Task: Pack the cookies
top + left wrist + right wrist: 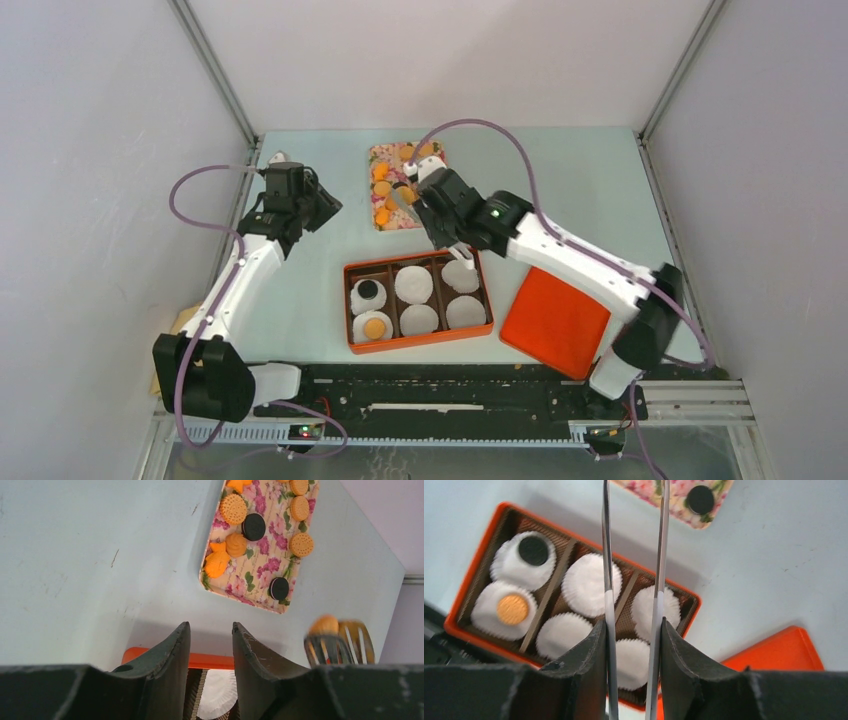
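Several cookies, orange-tan and black, lie on a floral tray (392, 218), which also shows in the left wrist view (260, 570). My right gripper (420, 200) (633, 627) is shut on metal tongs (607, 555), over the tray's near end. In the left wrist view the tongs (340, 647) grip an orange cookie (324, 625). The orange box (418, 342) (459, 630) holds white paper cups; one has a black cookie (533, 550), one an orange cookie (512, 609). My left gripper (325, 205) (211, 630) is open and empty, left of the tray.
The box's orange lid (555, 320) lies right of the box, near the right arm. White walls close in the table on three sides. A black rail runs along the near edge.
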You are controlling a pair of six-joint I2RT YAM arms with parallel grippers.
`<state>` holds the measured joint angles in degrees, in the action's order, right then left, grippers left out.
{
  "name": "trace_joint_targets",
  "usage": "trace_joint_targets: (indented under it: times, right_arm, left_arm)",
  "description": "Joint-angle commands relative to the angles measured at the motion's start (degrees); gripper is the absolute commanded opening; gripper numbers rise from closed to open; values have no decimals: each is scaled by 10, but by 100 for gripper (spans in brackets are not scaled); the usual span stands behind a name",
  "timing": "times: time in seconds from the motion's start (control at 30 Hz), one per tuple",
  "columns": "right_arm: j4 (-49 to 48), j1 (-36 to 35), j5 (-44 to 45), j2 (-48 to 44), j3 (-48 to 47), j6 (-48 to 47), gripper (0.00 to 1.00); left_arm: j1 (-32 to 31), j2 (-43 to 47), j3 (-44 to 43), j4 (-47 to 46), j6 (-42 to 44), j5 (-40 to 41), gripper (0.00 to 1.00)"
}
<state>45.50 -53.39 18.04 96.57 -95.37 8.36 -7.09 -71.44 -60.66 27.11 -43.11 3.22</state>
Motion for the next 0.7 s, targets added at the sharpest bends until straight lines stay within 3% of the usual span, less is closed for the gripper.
trace_joint_targets:
  times: [0.0,0.27,0.67]
  right_arm:
    - [21,-59,3,-87,72,27,17]
    - [39,-146,-3,-121,185,116,17]
    - [-13,-146,2,-65,206,106,17]
  left_arm:
    - [2,-8,9,-19,3,-1,41]
    - [-5,-5,8,-23,11,-6,41]
    - [-9,15,10,-17,17,5,41]
